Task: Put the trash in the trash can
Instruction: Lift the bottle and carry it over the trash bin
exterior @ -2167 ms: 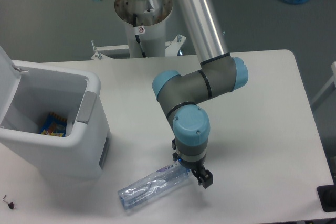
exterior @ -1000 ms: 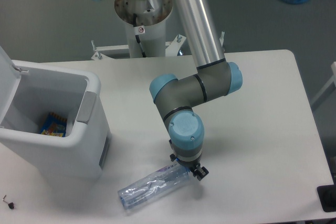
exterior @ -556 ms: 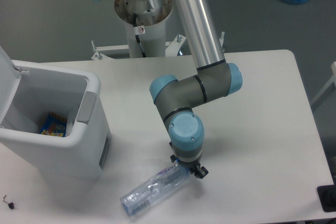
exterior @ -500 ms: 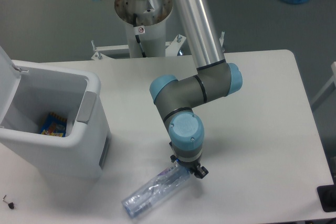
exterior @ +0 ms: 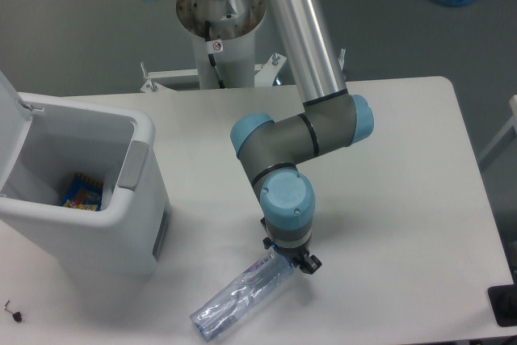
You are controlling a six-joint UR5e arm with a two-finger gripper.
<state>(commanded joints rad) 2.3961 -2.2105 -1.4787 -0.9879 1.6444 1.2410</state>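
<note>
Fingers (exterior: 300,262) sit right down at the upper end of the crushed clear bottle (exterior: 242,296), and from this angle they look clamped on it, though the blue wrist hides most of the contact. The bottle lies slanted on the worktop (exterior: 404,199), its far end pointing toward the front edge, well apart from the trash can (exterior: 141,232). To do this well, the grip needs to be firm before any lift, because a long crushed bottle held by one end will likely droop and swing. Lift straight up, carry high over the can's rim, release over the open mouth. Count: one bottle, one trash can with lid up, one colourful wrapper (exterior: 81,192) lying inside it, no paper wad visible.
</note>
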